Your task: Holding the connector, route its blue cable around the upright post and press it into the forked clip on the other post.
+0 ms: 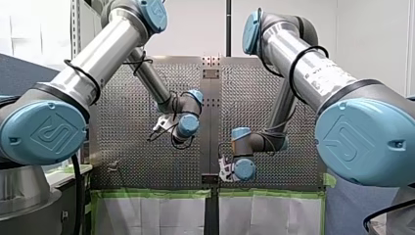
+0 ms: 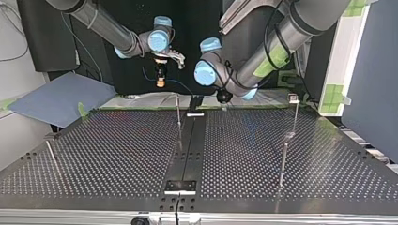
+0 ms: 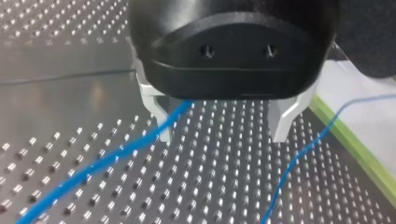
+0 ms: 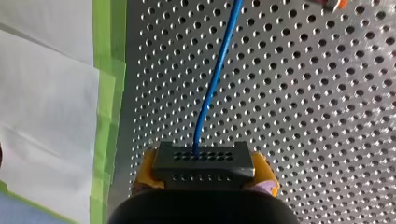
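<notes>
Right wrist view cuts off most of my right claw (image 4: pixel 204 175): only yellow pads (image 4: pixel 142 177) show, clamped on the dark connector (image 4: pixel 203 163), whose blue cable (image 4: pixel 212 88) runs ahead over the tabletop (image 4: pixel 303 140). Left wrist view: my left claw (image 3: pixel 222 126), metal fingers (image 3: pixel 161 119) apart, with the cable passing one finger, contact unclear. Top view: the post (image 2: pixel 295 117) at its right has a head too small to read. Both arms reach down at the tabletop's far edge, my right claw pointing sideways.
</notes>
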Motion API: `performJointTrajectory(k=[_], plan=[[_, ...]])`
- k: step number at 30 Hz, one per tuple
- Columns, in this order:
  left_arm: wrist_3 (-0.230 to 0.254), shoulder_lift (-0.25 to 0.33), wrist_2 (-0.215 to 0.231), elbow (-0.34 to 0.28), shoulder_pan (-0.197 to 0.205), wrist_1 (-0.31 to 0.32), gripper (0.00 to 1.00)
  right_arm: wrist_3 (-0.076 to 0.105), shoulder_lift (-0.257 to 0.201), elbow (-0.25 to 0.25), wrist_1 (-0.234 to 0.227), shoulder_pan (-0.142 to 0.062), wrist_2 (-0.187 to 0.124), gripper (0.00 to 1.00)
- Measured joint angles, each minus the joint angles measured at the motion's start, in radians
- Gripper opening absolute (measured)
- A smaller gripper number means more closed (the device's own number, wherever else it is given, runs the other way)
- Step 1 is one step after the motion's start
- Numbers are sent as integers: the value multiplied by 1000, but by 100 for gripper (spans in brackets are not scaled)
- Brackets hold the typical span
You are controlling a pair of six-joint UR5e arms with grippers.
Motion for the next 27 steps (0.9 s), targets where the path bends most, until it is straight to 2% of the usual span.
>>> performJointTrajectory(k=[5,10,19,27], plan=[[-42,-44,33,0,-5,40,100,-5,0,1,-3,4,-20,38],[-85,-81,55,-1,-10,54,100,-6,0,0,-1,-3,-27,38],[-159,-88,118,-1,-26,96,100,-18,0,0,2,-8,-39,38],[-200,-88,142,-1,-35,154,100,-24,0,-1,2,-11,-67,38]])
